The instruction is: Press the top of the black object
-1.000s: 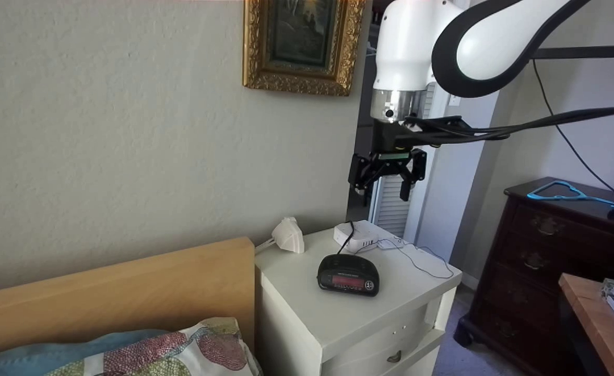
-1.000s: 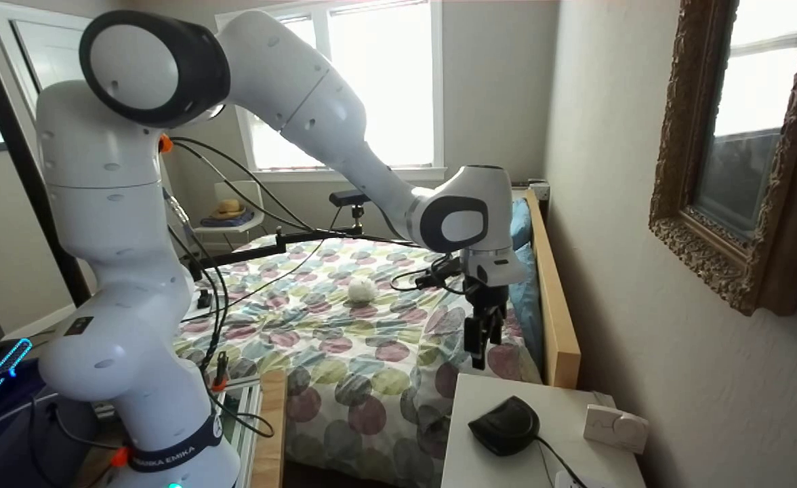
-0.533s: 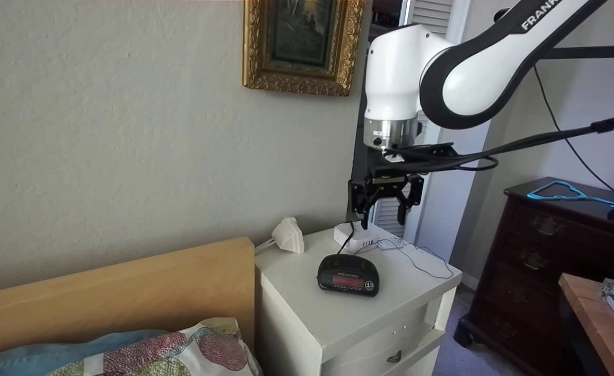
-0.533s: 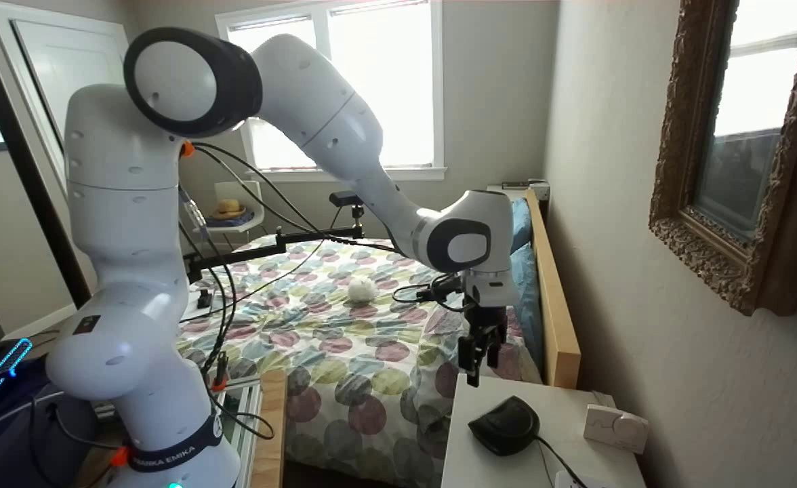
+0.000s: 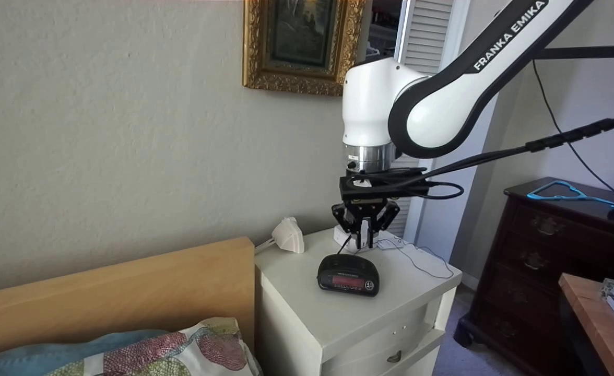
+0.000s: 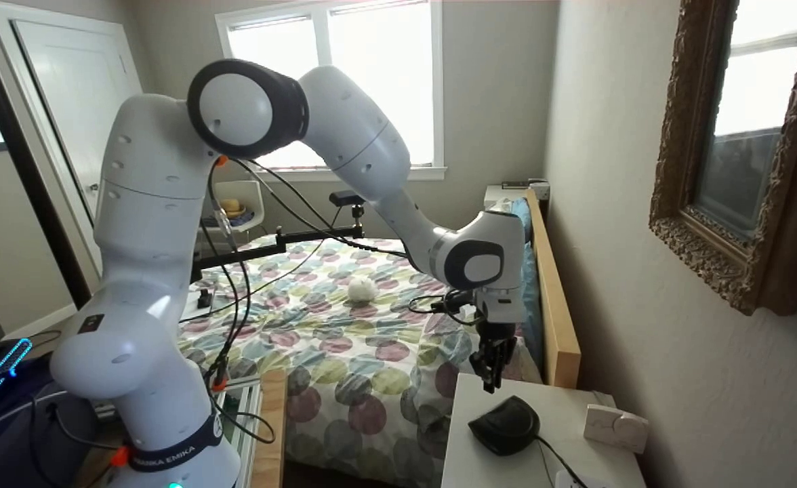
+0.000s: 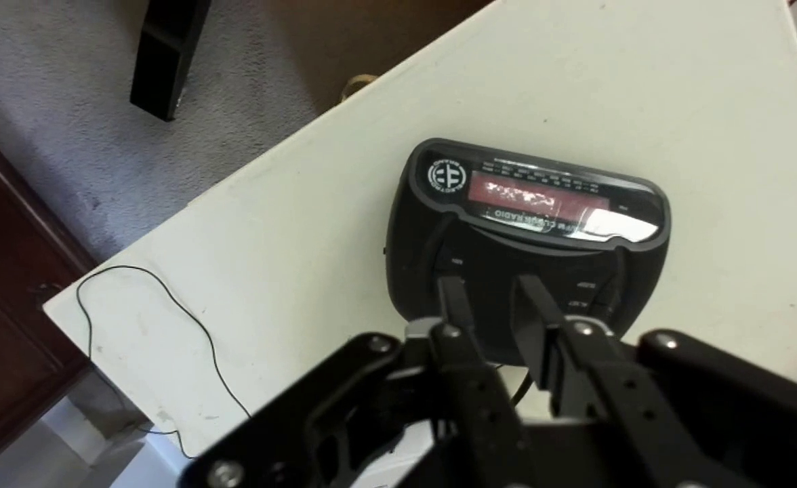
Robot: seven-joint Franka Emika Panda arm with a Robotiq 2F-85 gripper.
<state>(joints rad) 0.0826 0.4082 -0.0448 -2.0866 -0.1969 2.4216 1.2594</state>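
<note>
Near the wrist view's centre sits the black, rounded plastic clock radio (image 7: 530,245); the black metal pincer (image 7: 490,285), narrowly parted, empty, hangs clear. Approach seems nearly done; the press remains.

A bedroom in a home. In an exterior view, a bed (image 6: 371,379) in dotted bedding (image 6: 303,339) reaches toward a bright window (image 6: 398,54), with 1 wooden headboard (image 6: 556,298) along the wall (image 6: 608,203). In both exterior views a white worktop (image 5: 307,292) beside it carries 1 black clock radio (image 5: 347,275); 1 dark chest of drawers (image 5: 526,250) also shows.
</note>
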